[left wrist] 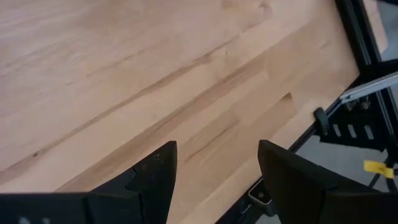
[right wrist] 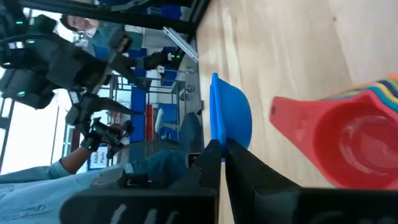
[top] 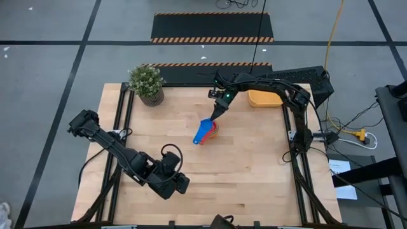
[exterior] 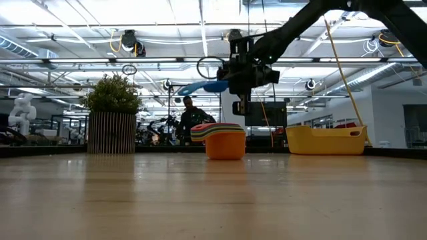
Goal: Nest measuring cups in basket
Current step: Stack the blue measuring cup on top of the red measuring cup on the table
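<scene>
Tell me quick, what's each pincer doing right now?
Left pincer: open, empty, near the table's front edge.
Right pincer: shut on the blue measuring cup, above the stack.

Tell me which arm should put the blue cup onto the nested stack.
Right. Its pincer is shut on the blue cup's rim, held in the air beside the stack. The left pincer stands open and empty at the table's near edge.

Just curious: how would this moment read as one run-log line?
right claw: shut on blue cup, above stack | left claw: open, idle | basket: apart
</scene>
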{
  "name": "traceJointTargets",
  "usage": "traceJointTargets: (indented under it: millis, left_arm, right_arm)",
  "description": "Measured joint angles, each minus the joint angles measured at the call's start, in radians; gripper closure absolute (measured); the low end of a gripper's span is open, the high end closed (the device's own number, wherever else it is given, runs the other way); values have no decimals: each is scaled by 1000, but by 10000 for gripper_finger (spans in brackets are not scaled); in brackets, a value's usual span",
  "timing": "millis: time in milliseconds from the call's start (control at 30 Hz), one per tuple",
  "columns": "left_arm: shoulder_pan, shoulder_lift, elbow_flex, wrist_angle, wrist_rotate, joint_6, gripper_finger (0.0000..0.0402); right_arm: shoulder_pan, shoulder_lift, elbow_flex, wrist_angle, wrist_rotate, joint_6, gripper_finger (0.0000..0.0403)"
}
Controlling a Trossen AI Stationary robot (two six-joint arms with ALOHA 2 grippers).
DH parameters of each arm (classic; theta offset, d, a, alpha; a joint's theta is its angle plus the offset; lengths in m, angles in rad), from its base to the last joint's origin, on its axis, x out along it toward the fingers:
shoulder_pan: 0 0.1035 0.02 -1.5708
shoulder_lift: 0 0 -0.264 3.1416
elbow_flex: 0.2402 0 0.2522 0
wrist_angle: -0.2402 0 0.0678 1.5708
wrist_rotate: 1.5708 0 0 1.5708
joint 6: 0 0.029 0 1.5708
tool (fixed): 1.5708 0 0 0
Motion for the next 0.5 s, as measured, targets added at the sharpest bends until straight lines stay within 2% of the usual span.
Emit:
traceJointTargets:
  millis: [133, 500]
  left_arm:
    - [14, 0, 0, -2, 31, 4, 176]
    - [44, 0, 0, -3, 31, 52, 176]
  right_arm:
    - [0, 25, 0, -8, 39, -17, 403]
    - [-4, 49, 0, -59, 76, -102, 403]
